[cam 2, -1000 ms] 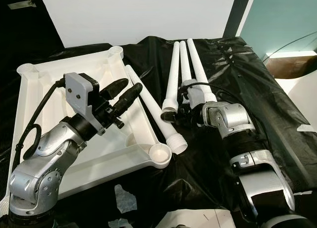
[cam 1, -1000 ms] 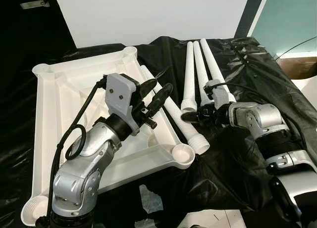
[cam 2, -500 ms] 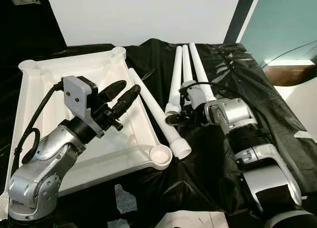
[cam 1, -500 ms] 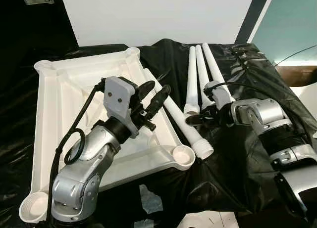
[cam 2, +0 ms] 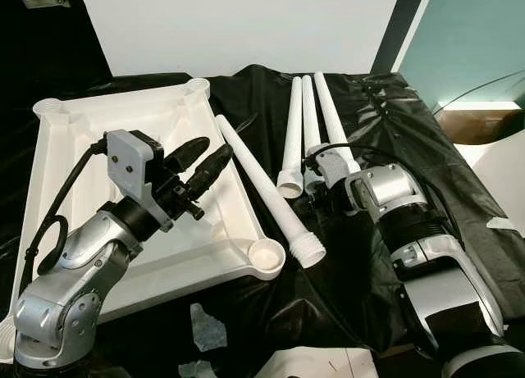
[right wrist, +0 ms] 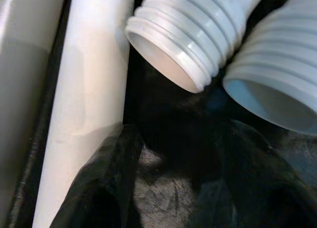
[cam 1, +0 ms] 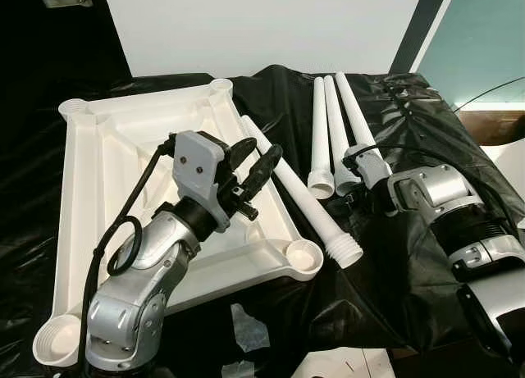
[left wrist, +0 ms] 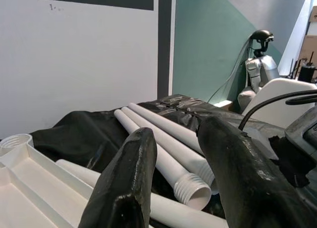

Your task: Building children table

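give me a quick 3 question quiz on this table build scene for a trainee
1. True or false: all four white legs are already screwed into the upturned tabletop.
2. Which gripper is raised over the tabletop with its fingers apart? A) left gripper B) right gripper
3. Fill in: the single leg lying along the tabletop's edge points its ______ end toward the robot.

Key
1. False: they lie loose on the black sheet, three side by side and one beside the tabletop.
2. A; it holds nothing.
3. Threaded.
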{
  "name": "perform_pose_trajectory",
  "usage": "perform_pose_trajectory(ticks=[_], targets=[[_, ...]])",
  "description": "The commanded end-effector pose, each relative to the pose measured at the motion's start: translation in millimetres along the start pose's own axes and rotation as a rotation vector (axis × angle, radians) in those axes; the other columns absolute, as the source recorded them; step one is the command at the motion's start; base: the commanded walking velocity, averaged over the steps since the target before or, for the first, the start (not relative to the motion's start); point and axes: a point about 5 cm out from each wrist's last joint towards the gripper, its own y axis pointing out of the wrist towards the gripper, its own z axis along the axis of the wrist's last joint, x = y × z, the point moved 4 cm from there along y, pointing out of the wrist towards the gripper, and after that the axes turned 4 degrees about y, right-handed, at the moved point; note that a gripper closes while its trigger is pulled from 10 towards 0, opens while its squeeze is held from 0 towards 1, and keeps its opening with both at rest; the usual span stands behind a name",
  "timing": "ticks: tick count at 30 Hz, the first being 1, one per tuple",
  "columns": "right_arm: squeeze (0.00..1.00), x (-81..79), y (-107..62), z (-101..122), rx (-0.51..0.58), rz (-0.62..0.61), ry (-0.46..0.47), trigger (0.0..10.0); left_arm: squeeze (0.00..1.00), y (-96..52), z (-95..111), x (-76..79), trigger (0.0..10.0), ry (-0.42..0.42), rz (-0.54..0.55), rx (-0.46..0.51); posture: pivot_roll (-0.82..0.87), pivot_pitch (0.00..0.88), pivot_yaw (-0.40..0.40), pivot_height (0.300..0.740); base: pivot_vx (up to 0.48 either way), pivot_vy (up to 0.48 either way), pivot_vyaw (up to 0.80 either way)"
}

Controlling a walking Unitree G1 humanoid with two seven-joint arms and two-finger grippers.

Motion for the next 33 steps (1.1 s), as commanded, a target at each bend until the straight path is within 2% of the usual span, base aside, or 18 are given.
perform_pose_trajectory(ticks=[1, 6, 7, 9, 10, 13, 14, 15, 30, 33], targets=[[0.01, -8.7, 3.9, 0.2, -0.015, 0.034, -0.007, 10.0, 0.00, 1.5, 2.1, -2.2, 10.0, -0.001, 0.041, 0.010, 0.14, 0.078, -0.076, 0.740, 0.000, 0.000, 0.00], [0.00, -12.6, 5.7, 3.4, -0.009, 0.049, -0.011, 10.0, 0.00, 2.2, 2.2, -2.2, 10.0, 0.003, 0.039, 0.009, 0.15, 0.079, -0.078, 0.740, 0.000, 0.000, 0.00], [0.40, -14.1, 4.6, 8.2, 0.006, 0.063, -0.008, 10.0, 0.00, 2.5, 3.3, -2.2, 10.0, 0.005, 0.039, 0.012, 0.15, 0.080, -0.081, 0.740, 0.000, 0.000, 0.00], [0.40, -14.1, 4.6, 8.2, 0.006, 0.063, -0.008, 10.0, 0.00, 2.5, 3.3, -2.2, 10.0, 0.005, 0.039, 0.012, 0.15, 0.080, -0.081, 0.740, 0.000, 0.000, 0.00], [1.00, -12.2, 1.0, 14.6, 0.027, 0.056, -0.003, 10.0, 0.00, 2.4, 3.8, -2.4, 10.0, 0.006, 0.042, 0.013, 0.16, 0.082, -0.085, 0.740, 0.000, 0.000, 0.00], [1.00, -9.5, -3.6, 20.2, 0.041, 0.049, 0.002, 10.0, 0.00, 1.8, 4.1, -2.3, 10.0, 0.007, 0.044, 0.013, 0.16, 0.084, -0.087, 0.740, 0.000, 0.000, 0.00], [0.10, -7.5, -9.1, 25.5, 0.048, 0.052, 0.020, 10.0, 0.00, 1.2, 4.2, -2.7, 10.0, 0.006, 0.049, 0.014, 0.15, 0.087, -0.087, 0.740, 0.000, 0.000, 0.00], [0.00, -6.4, -13.1, 29.1, 0.052, 0.056, 0.035, 10.0, 0.00, 0.9, 4.2, -2.8, 10.0, 0.005, 0.052, 0.014, 0.15, 0.087, -0.087, 0.740, 0.000, 0.000, 0.00], [0.00, -7.6, -24.4, 39.8, 0.062, 0.091, 0.067, 10.0, 0.00, 1.5, 4.5, -3.8, 10.0, 0.005, 0.054, 0.017, 0.15, 0.090, -0.091, 0.740, 0.000, 0.000, 0.00], [0.00, -19.5, -18.7, 38.0, 0.053, 0.131, 0.057, 10.0, 0.00, 2.6, 4.5, -3.9, 10.0, 0.002, 0.051, 0.019, 0.14, 0.090, -0.085, 0.740, 0.000, 0.000, 0.00]])
